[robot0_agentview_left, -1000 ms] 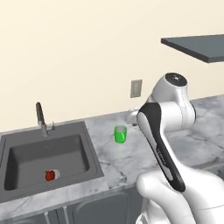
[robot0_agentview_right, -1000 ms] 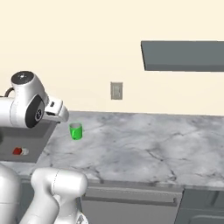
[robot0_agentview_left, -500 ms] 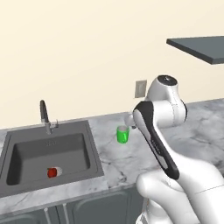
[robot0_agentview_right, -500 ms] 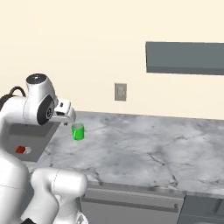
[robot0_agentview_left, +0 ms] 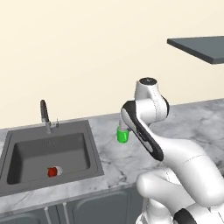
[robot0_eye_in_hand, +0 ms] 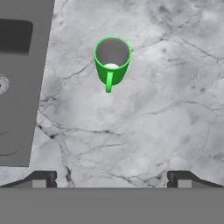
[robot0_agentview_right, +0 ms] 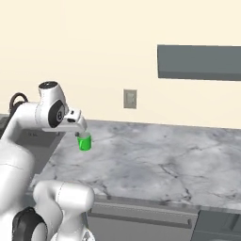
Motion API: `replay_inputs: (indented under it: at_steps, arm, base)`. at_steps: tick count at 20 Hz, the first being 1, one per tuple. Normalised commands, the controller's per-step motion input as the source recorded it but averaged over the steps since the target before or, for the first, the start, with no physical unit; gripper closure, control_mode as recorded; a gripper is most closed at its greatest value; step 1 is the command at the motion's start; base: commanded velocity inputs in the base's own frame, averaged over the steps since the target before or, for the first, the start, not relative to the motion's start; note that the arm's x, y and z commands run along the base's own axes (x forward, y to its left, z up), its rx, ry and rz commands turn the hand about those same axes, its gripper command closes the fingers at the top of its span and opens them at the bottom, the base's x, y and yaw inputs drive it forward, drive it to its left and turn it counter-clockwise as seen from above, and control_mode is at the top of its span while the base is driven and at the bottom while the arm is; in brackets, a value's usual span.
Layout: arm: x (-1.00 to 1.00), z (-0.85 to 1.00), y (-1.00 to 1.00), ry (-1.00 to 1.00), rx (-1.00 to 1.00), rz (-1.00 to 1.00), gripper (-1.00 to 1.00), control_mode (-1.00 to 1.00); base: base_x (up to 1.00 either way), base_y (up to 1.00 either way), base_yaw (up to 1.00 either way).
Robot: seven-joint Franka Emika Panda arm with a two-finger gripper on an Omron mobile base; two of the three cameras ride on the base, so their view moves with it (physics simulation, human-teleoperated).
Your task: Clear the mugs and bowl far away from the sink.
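I've got the two-finger gripper (robot0_eye_in_hand: pixel 112 178) spread wide w/ nothing in it, hanging above the grey marbled counter (robot0_eye_in_hand: pixel 166 113). Bright green handled mug (robot0_eye_in_hand: pixel 112 62) stands upright on that counter, just beside the dark grey recessed sink (robot0_agentview_left: pixel 48 155). Small red-and-white item (robot0_agentview_left: pixel 54 171) lies in the basin.

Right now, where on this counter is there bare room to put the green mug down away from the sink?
Bare marble counter runs right of the green mug, below the wall outlet and on under the dark shelf. It is tighter to the mug's left, by the sink, where a small red object lies.
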Motion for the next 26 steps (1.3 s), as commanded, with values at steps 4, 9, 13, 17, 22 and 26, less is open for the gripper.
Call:
replay_inputs:
  at_steps: [4, 9, 13, 17, 22, 26]
  arm:
    - [0.46, -0.3, 0.0, 0.0, 0.0, 0.0, -1.0, -1.0]
    - [0.44, -0.28, 0.0, 0.0, 0.0, 0.0, -1.0, -1.0]
    - [0.39, -0.34, 0.0, 0.02, 0.01, 0.0, -1.0, -1.0]
    - [0.33, -0.37, 0.08, 0.01, 0.02, 0.0, -1.0, -1.0]
    - [0.25, -0.33, 0.08, 0.0, 0.02, 0.0, -1.0, -1.0]
    - [0.26, -0.28, 0.05, 0.01, 0.0, 0.0, -1.0, -1.0]
  base:
    - [0.0, 0.0, 0.0]
    - [0.0, 0.0, 0.0]
    - [0.0, 0.0, 0.0]
    - [0.0, 0.0, 0.0]
    - [0.0, 0.0, 0.0]
    - [0.0, 0.0, 0.0]
